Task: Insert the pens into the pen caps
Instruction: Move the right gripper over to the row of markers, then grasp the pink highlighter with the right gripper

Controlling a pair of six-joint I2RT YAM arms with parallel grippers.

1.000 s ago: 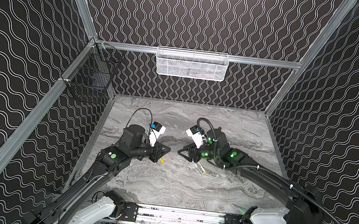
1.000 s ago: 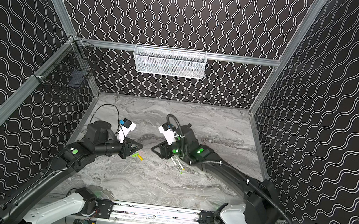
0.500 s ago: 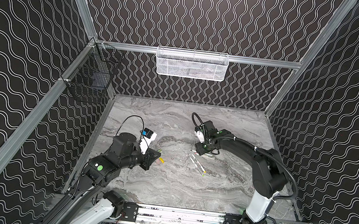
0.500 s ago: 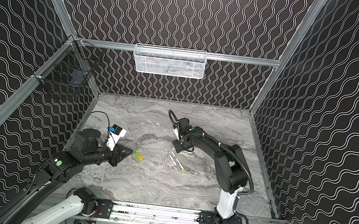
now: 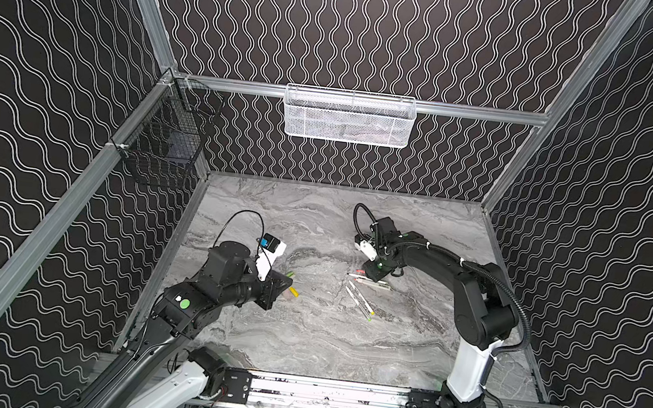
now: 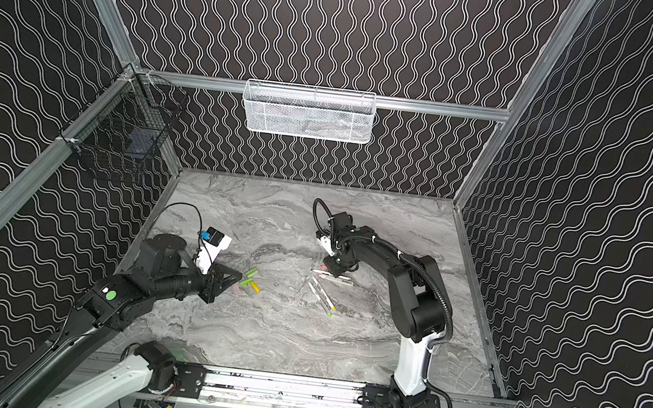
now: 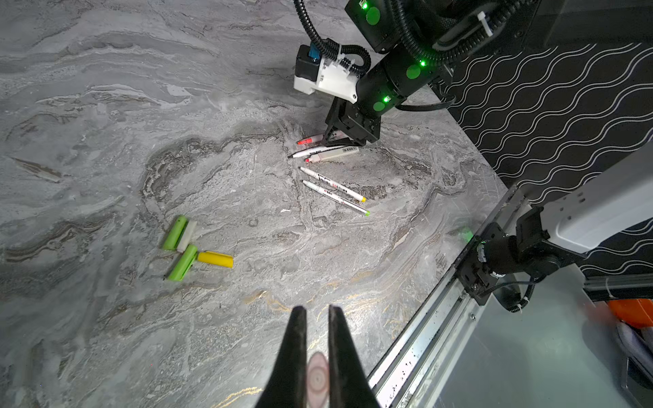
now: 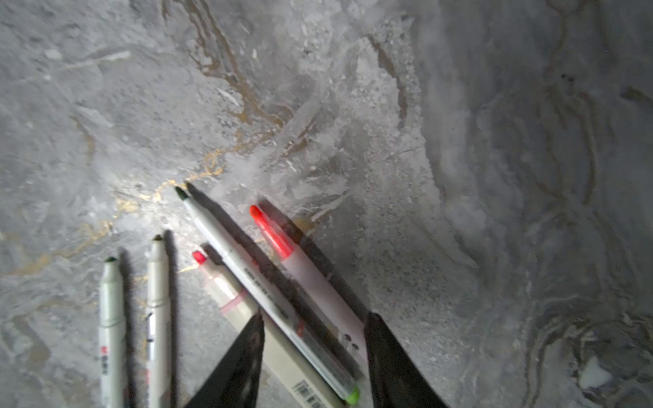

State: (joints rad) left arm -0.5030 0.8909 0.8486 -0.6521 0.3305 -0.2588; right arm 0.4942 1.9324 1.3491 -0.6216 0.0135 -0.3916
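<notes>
My left gripper point(image 7: 314, 309) hovers above the table, shut on a pale pink pen cap point(image 7: 317, 378) seen end-on between its fingers. On the table near it lie two lime green pen caps point(image 7: 175, 233) point(image 7: 183, 263), a whitish cap point(image 7: 187, 235) and a yellow cap point(image 7: 215, 259). Several pens lie right of centre in both top views. My right gripper point(image 8: 314, 318) is low over them, its jaws apart. Between the jaws lie a thin white pen with a green end point(image 8: 261, 282) and a pink pen with a red tip point(image 8: 304, 261). A cream pen point(image 8: 229, 293) lies just inside one finger.
Two more thin pens point(image 7: 332, 183) point(image 7: 335, 197) lie side by side nearer the front. A white mesh basket point(image 5: 349, 117) hangs on the back wall and a black wire basket point(image 5: 164, 144) on the left wall. The arms' metal rail point(image 5: 328, 393) runs along the front edge.
The two grippers were close together mid-table and have drawn apart. My right gripper went back and down onto the pens, its jaws narrowing. My left arm pulled back toward the front left.
</notes>
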